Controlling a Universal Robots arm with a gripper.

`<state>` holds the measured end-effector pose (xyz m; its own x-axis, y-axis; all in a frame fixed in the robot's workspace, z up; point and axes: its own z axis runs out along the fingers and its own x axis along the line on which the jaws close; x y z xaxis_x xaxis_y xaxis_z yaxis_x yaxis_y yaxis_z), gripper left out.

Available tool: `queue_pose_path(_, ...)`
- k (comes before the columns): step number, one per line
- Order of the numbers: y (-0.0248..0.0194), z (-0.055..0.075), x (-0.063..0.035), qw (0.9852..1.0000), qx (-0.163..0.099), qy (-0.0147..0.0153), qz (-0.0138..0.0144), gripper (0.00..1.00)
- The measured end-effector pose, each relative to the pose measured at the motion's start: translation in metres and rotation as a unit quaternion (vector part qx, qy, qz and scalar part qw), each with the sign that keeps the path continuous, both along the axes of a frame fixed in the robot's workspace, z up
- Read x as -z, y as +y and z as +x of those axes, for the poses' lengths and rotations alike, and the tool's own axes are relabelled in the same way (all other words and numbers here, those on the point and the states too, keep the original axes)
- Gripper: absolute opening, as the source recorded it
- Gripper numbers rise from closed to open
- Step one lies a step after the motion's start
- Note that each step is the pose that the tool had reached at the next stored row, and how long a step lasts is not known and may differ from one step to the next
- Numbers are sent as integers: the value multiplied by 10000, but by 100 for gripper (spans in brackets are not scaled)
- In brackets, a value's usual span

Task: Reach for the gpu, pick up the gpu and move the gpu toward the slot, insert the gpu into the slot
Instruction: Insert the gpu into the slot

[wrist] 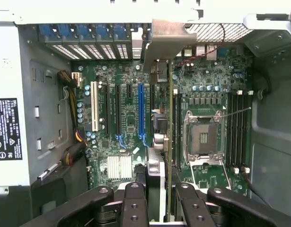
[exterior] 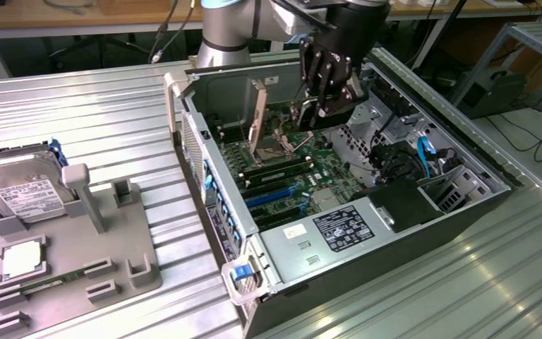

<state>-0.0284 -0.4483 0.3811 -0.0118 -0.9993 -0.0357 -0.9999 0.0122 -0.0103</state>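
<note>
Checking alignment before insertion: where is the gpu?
In the wrist view, the gpu hangs in the gripper between the blue slot and the processor socket.

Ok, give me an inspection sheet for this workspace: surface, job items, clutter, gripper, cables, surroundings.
Surface: ribbed metal table, carrying an open computer case and a gray fixture.
Job's things: gpu held edge-on over the motherboard, offset from the blue slot toward the processor socket, not seated.
Clutter: hard drive and processor chip on the fixture.
Gripper: gripper inside the case, shut on the gpu.
Cables: blue cables and black cables in the case.
Surroundings: wooden bench behind the table.
</note>
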Motion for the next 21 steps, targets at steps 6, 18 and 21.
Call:
queue_pose_path(6,3,0,105,9999,-123,6,-1,28)
queue_pose_path(18,14,0,224,9998,-209,-11,-1,28)
queue_pose_path(21,14,0,289,9998,-186,-11,0,28)
